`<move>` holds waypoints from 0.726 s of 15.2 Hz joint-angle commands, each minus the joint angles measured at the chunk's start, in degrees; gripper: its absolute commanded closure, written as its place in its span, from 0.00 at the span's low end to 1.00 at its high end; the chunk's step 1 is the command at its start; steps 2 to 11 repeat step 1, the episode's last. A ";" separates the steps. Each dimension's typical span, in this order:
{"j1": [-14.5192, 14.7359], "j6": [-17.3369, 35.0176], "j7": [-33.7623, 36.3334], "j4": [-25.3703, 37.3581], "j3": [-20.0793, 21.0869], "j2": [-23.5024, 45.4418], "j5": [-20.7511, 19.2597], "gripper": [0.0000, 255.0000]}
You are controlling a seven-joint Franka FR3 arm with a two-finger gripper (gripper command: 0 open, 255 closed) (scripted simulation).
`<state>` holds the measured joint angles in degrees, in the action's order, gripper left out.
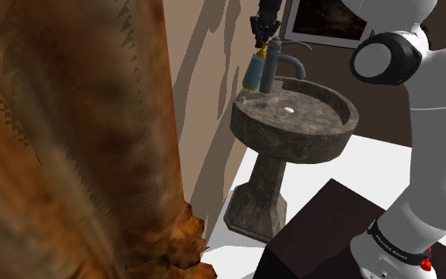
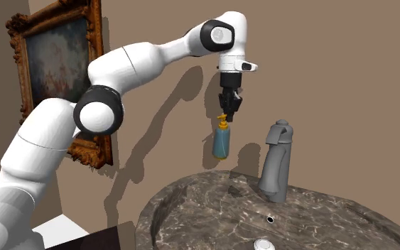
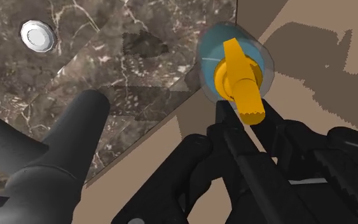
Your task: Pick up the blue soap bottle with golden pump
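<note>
Pinching the pump (image 3: pixel 238 76) of the bottle (image 2: pixel 222 144) in the gripper (image 2: pixel 229 111).
Hanging above the sink (image 2: pixel 191 206) rim, tap (image 2: pixel 276 165) to the shoulder view's right.

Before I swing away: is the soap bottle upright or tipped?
Upright. The soap bottle hangs vertically under the gripper, which clasps the golden pump at its top.

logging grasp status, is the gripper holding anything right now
gripper: closed, holding the blue soap bottle by its golden pump
</note>
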<state>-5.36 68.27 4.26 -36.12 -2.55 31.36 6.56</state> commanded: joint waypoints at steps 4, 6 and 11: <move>-0.11 -1.65 0.20 3.23 0.09 1.60 0.08 1.00; -0.11 -1.65 0.20 3.23 0.09 1.60 0.08 1.00; -0.11 -1.65 0.20 3.23 0.09 1.60 0.08 1.00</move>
